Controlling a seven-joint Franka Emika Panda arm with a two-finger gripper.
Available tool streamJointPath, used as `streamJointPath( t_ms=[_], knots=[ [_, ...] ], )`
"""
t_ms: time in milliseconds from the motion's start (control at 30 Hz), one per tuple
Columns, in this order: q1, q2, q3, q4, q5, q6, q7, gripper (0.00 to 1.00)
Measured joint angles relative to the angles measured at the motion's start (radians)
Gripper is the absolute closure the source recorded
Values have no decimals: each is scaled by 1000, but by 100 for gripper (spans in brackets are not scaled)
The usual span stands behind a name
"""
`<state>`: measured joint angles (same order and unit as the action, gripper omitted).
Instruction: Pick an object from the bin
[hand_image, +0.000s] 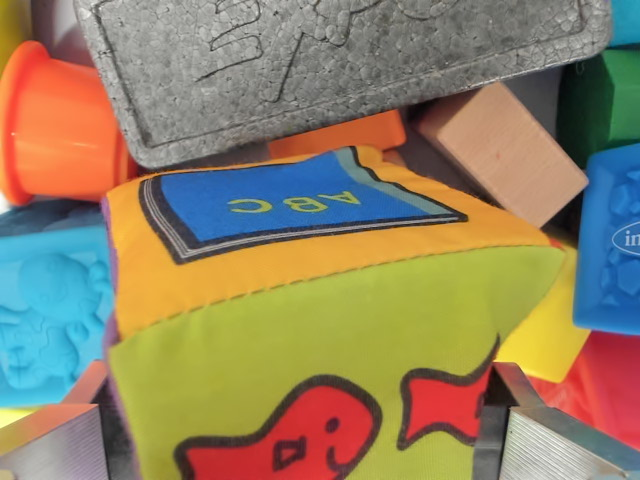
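Gripper (300, 440) straddles the soft fabric cube (320, 330) — ridged metal fingers (50, 445) spread on either side of it, contact unclear.

Cube sits near, centre of the crowded pile: orange top with a blue ABC book patch, green face with red fish. Beyond it — grey embossed foam block (340, 60), orange plastic cup (55, 125), wooden block (500, 150), blue moulded pieces.
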<state>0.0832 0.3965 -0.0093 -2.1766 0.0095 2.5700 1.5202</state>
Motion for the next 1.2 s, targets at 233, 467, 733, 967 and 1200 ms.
streamJointPath(
  t_ms=[233,467,733,967,1200],
  knots=[
    [0,-27,0,0,0,-25,0,100],
    [0,-68,0,0,0,-66,0,100],
    [0,-119,0,2,0,-119,0,100],
    [0,-172,0,12,0,-182,0,100],
    [0,-219,0,30,0,-245,0,100]
  ],
)
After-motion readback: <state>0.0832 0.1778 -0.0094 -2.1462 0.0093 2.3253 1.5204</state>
